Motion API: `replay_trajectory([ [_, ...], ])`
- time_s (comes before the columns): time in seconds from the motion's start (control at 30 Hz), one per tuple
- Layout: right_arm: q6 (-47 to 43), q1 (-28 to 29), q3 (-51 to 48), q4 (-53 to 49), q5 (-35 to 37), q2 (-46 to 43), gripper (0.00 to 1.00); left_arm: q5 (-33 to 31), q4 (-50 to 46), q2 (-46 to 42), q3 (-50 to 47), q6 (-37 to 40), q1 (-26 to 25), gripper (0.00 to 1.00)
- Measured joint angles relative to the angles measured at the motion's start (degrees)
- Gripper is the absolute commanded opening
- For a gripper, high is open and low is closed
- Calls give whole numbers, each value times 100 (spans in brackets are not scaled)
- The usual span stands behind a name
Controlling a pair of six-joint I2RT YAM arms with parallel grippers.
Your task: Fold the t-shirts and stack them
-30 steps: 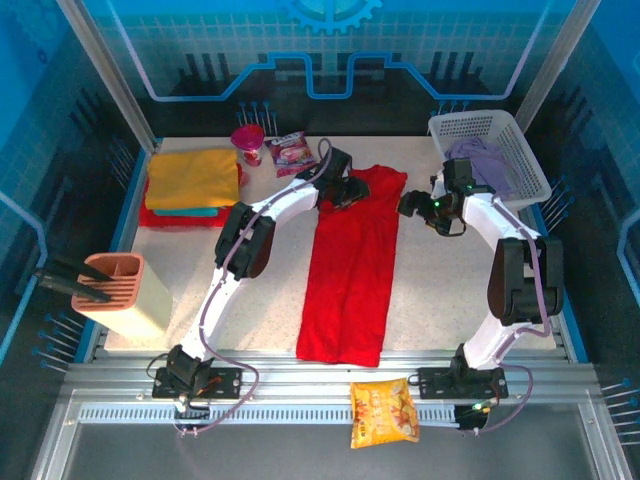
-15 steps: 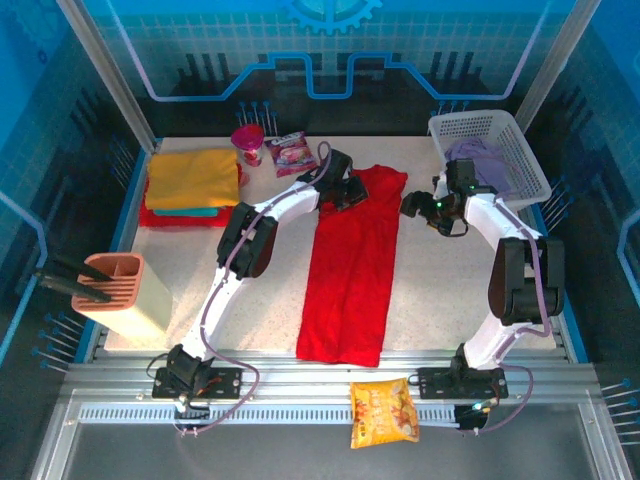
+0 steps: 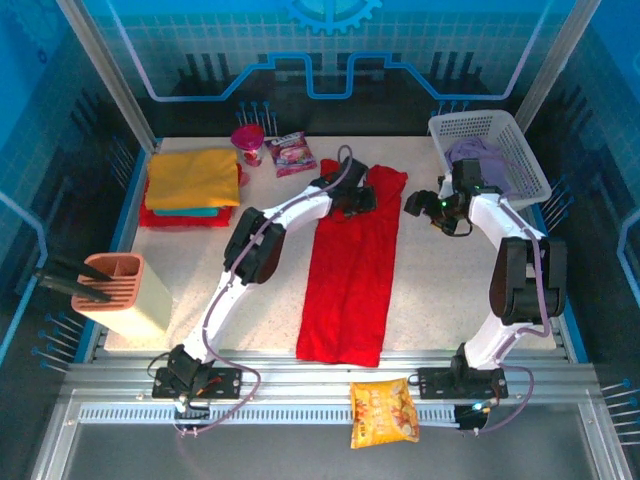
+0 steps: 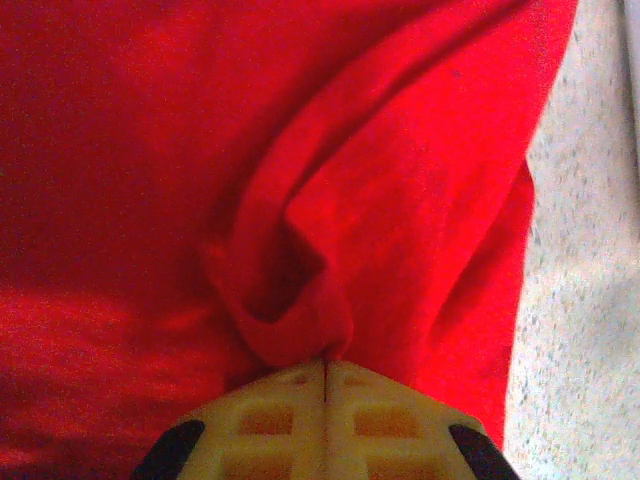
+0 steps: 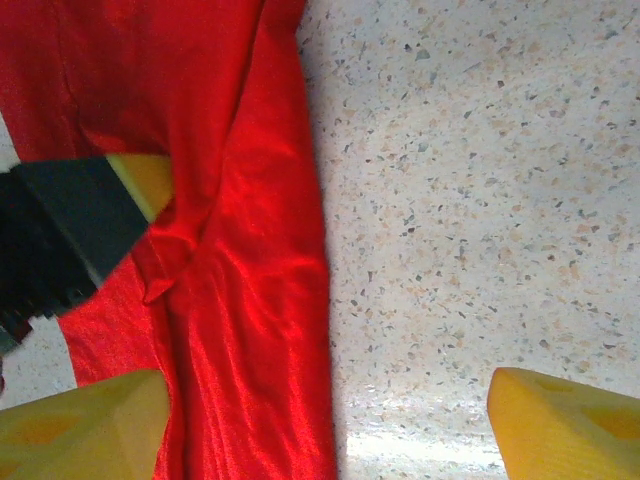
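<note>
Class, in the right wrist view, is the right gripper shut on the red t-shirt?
No, the right gripper is open, its fingers wide apart above the red t-shirt and table.

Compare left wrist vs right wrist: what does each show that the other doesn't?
Left wrist: the left end effector close up, yellow fingers shut on a bunched fold of the bright red cloth t-shirt. Right wrist: the right end effector open, fingers wide apart, above the shirt's edge and a broad stretch of bare speckled white tabletop. Both: the red shirt lying on that tabletop.
</note>
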Motion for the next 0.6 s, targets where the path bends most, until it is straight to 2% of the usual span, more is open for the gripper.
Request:
replay_trajectory([
  [0.2,0,-42,-7,2,-2,-17,83,-155,240,-487,-640,319,-262,0],
  [0.6,0,-179,-131,4,-59,-79,83,-455,308,-763,-785,949,-494,19],
])
